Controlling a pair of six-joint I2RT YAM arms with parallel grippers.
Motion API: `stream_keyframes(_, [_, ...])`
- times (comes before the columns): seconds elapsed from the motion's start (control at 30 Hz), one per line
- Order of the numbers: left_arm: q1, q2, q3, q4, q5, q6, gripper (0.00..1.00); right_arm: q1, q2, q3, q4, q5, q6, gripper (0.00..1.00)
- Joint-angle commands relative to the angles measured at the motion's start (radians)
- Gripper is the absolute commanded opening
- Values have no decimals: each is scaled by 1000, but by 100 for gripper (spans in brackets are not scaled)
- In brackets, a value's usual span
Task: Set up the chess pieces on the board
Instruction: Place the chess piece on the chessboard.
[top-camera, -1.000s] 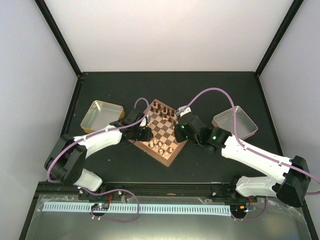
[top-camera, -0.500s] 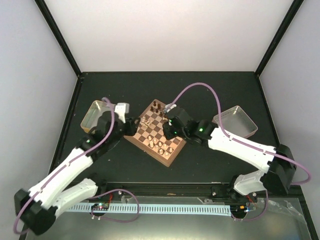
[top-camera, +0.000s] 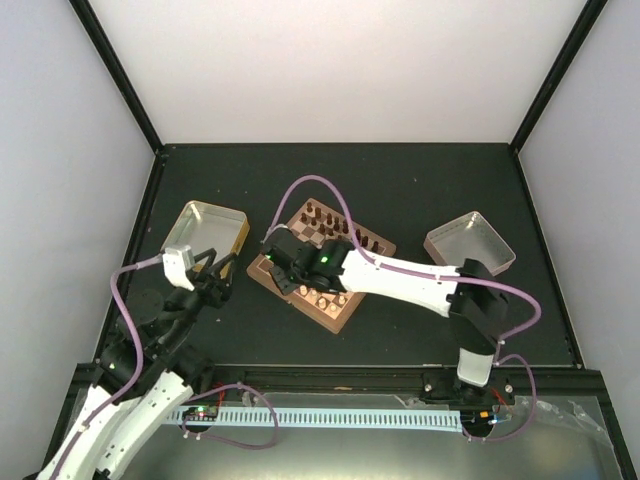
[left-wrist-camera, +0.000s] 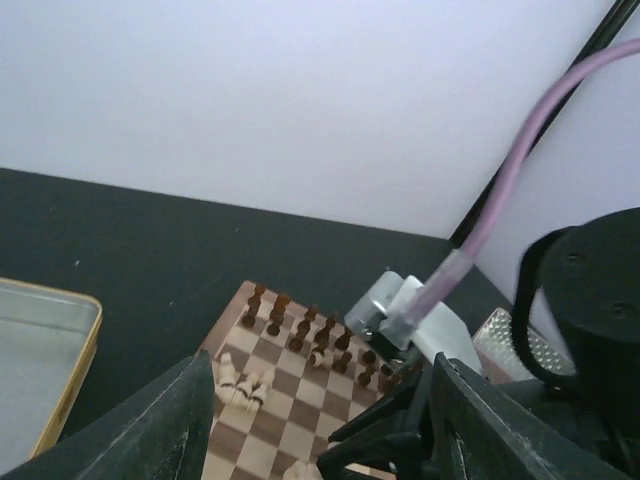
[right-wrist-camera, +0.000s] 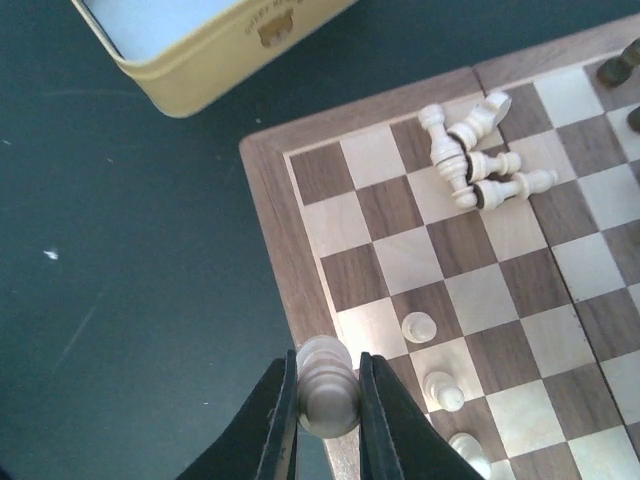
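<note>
Black table (top-camera: 420, 320): left gripper (left-wrist-camera: 322, 362) has retreated off the board (right-wrist-camera: 275, 230), jaws open, empty; right gripper (right-wrist-camera: 327, 398) clamps a pale piece (right-wrist-camera: 325, 385) near its left corner, ready for placing.

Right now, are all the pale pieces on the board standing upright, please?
No, a cluster of pale pieces lies toppled on its side near the middle of one edge of the board.

Support: dark table (top-camera: 420, 190) | centre: wooden board (right-wrist-camera: 470, 290), flat, set cornerwise | left: open metal tray (top-camera: 205, 228), yellow-sided, near board's left corner | right: second metal tray (top-camera: 470, 243), apart from board
</note>
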Motion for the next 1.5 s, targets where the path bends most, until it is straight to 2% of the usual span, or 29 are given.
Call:
stream_keyframes(0.0, [4, -31, 43, -145, -23, 20, 61, 7, 80, 73, -106, 57, -4, 8])
stream_keyframes(0.1, [4, -27, 94, -216, -31, 40, 63, 7, 125, 100, -124, 53, 5, 8])
stream_keyframes(0.2, [5, -38, 74, -232, -49, 64, 63, 6, 169, 131, -141, 45, 9, 8])
stream_keyframes(0.57, [4, -44, 57, -218, -46, 79, 65, 7, 254, 174, -180, 29, 15, 8])
stream_keyframes(1.07, [4, -26, 57, -217, -27, 86, 67, 4, 315, 202, -194, 113, 38, 9])
stream_keyframes(1.47, [4, -16, 56, -215, -22, 87, 67, 4, 286, 209, -187, 112, 37, 21])
